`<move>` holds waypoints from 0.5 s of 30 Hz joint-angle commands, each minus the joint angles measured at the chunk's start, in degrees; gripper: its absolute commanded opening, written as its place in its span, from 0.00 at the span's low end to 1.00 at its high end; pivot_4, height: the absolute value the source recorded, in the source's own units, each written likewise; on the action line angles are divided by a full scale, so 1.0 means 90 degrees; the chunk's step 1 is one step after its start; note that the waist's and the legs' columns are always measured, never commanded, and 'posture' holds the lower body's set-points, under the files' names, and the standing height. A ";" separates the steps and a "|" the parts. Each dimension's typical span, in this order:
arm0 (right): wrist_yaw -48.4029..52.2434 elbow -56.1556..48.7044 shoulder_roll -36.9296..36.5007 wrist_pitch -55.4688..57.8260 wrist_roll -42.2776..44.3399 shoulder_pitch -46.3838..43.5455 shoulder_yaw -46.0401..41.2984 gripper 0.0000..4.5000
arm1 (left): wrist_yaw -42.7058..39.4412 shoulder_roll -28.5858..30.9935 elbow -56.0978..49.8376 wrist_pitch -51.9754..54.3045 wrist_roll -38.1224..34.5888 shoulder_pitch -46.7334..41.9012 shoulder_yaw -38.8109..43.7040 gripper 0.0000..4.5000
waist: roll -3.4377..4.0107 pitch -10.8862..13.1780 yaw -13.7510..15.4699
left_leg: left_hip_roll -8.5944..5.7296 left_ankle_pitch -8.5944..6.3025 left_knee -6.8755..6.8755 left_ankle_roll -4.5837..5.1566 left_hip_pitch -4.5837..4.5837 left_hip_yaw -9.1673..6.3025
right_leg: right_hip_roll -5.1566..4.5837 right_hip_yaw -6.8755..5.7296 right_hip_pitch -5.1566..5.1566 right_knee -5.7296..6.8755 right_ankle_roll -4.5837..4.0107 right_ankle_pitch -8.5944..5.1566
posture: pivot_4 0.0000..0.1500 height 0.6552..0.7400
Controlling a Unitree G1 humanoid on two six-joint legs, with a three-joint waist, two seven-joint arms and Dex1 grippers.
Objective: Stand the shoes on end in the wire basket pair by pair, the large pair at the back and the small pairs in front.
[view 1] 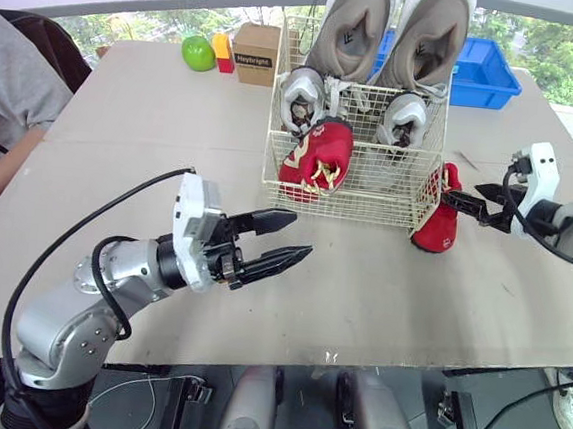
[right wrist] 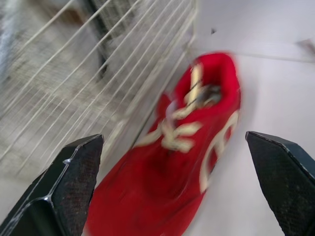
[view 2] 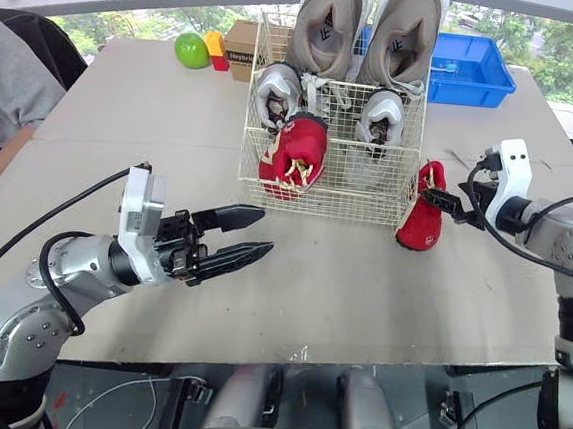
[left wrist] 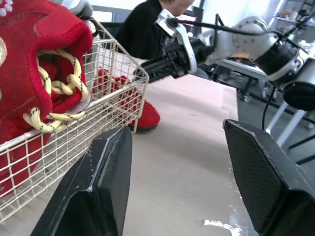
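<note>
A white wire basket (view 1: 400,206) stands mid-table. Two large grey shoes (view 1: 355,25) stand on end at its back, two small grey shoes (view 1: 303,98) in front of them, and one small red shoe (view 1: 318,157) at the front left. A second red shoe (view 1: 438,224) stands on the table outside, leaning against the basket's right side. My right gripper (view 1: 459,197) is open right beside this shoe, its fingers (right wrist: 69,182) spread to either side of it. My left gripper (view 1: 303,233) hangs open and empty over the table, in front of the basket.
A green apple (view 1: 197,52), a red and yellow block (view 1: 222,52) and a cardboard box (view 1: 255,53) sit at the far edge, left of the basket. A blue bin (view 1: 487,80) stands behind it on the right. A person's sleeve (view 1: 5,100) shows at the left.
</note>
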 commanded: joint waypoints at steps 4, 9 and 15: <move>0.0391 -0.0137 -0.0087 -0.0317 -0.0253 0.0229 -0.0094 1.00 | 0.0011 0.0070 -0.0016 -0.0220 -0.0008 -0.0414 0.0024 0.71 | 0.0000 0.0000 -0.0008 | 0.0001 -0.0003 -0.0004 0.0004 -0.0005 0.0004 | -0.0001 0.0003 0.0001 -0.0016 0.0002 0.0001 | 1.00 1.00; 0.0294 0.0825 0.0121 -0.0162 -0.0777 -0.0351 0.0356 0.91 | -0.0496 0.0277 -0.0085 -0.0184 -0.0202 -0.0358 -0.0059 0.73 | 0.0001 0.0001 -0.0108 | 0.0002 -0.0007 -0.0004 0.0011 0.0010 0.0035 | 0.0000 0.0032 -0.0001 -0.0012 0.0003 0.0002 | 1.00 1.00; 0.0873 0.1848 0.0139 -0.0429 -0.1421 -0.0905 0.0992 0.37 | -0.0665 0.0335 -0.0100 -0.0157 -0.0366 -0.0533 -0.0169 0.73 | 0.0001 0.0001 -0.0130 | 0.0003 -0.0009 -0.0007 0.0014 0.0010 0.0037 | 0.0000 0.0032 -0.0001 -0.0017 0.0003 0.0002 | 1.00 1.00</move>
